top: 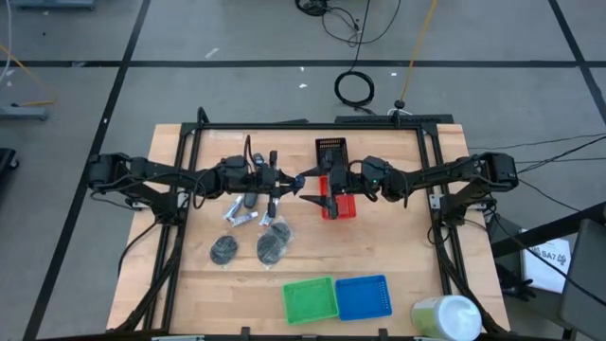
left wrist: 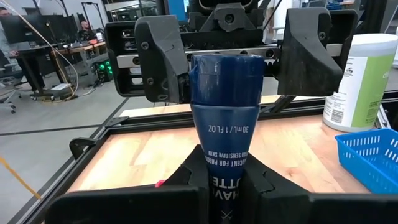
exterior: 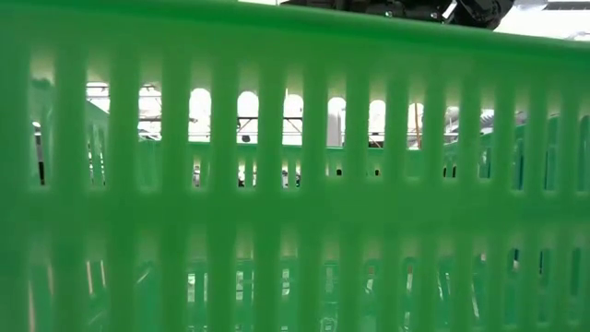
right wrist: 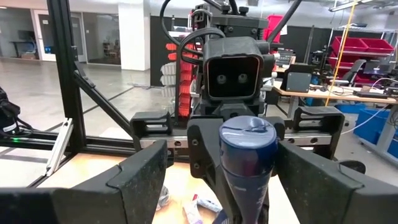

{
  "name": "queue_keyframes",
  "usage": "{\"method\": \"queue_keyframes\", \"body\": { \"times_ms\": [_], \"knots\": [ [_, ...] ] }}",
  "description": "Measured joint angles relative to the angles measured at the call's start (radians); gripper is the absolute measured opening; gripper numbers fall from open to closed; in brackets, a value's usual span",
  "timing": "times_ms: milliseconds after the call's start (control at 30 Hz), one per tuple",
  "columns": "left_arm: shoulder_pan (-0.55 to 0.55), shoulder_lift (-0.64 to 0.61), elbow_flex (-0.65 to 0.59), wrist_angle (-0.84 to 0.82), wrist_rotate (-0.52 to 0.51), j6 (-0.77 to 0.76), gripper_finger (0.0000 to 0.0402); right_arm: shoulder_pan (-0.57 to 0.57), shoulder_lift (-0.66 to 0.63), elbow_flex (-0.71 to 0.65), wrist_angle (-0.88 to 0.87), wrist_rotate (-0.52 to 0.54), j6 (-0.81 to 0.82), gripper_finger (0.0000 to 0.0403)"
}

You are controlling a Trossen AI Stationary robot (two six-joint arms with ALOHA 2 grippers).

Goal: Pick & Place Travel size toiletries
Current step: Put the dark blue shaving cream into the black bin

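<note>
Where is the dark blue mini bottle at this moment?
The dark blue mini bottle is held off the table in the left gripper, at table centre, its cap between the open fingers of the right gripper.

light: bright, even overhead | shadows: soft | blur: green basket (exterior: 295, 184) fills low view

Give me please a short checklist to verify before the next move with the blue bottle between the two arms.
1. Left tool shut on the blue bottle: ok.
2. Right tool open, one finger on each side of the cap: ok.
3. Right tool closed on the bottle: not ok, not yet.
4. Red basket beside the right tool: ok.
5. Red basket has room: cannot tell.
6. Round pads apart from both tools: ok.
</note>
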Motion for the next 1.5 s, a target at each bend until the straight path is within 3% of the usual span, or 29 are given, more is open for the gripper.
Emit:
{"method": "queue_keyframes", "body": {
  "times_ms": [200,367,567,700,933,1133,1500],
  "knots": [
    [0.000,0.000,0.000,0.004,0.000,-0.026,0.0008,0.000,0.066,0.042,-0.011,-0.001,0.000,0.0281],
    [-0.013,0.000,-0.002,-0.017,-0.003,-0.025,0.0024,0.000,0.113,0.077,-0.024,-0.001,-0.030,0.0281],
    [-0.021,0.000,-0.002,-0.025,-0.003,0.002,0.0014,0.000,0.088,0.077,-0.045,0.013,-0.037,0.0281],
    [-0.020,0.000,-0.002,-0.027,-0.002,0.004,0.0008,0.000,0.043,0.076,-0.122,0.081,-0.064,0.0281],
    [-0.020,0.000,-0.002,-0.031,-0.003,0.005,0.0030,0.004,0.030,0.076,-0.172,0.107,-0.071,0.0279],
    [-0.020,0.000,-0.002,-0.046,-0.008,0.005,0.0008,0.007,0.029,0.076,-0.172,0.103,-0.071,0.0246],
    [-0.020,0.000,-0.001,-0.067,-0.041,-0.008,0.0030,0.007,0.029,0.076,-0.171,0.052,-0.067,0.0157]
  ]
}}
